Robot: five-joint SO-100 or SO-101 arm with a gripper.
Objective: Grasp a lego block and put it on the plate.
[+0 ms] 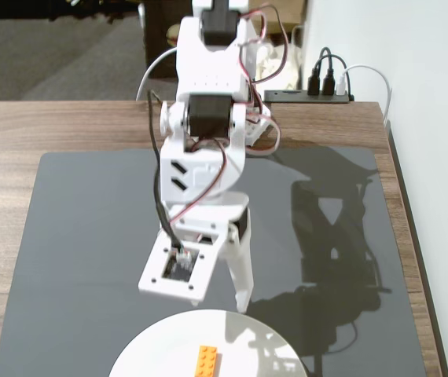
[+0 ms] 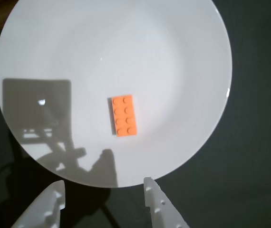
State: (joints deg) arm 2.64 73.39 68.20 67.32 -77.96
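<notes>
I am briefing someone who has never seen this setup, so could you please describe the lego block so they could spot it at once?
Find the dark mat on the wooden table, then the large white round plate at its near edge. The lego block lies flat near the plate's middle: a small orange brick with two rows of studs, the only coloured thing on it.

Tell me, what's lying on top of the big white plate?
One little orange lego block lies flat on the plate, studs up, with nothing else beside it. The hand is open and holds nothing. The fixed view cuts the plate off, so its near part is out of sight there.
</notes>
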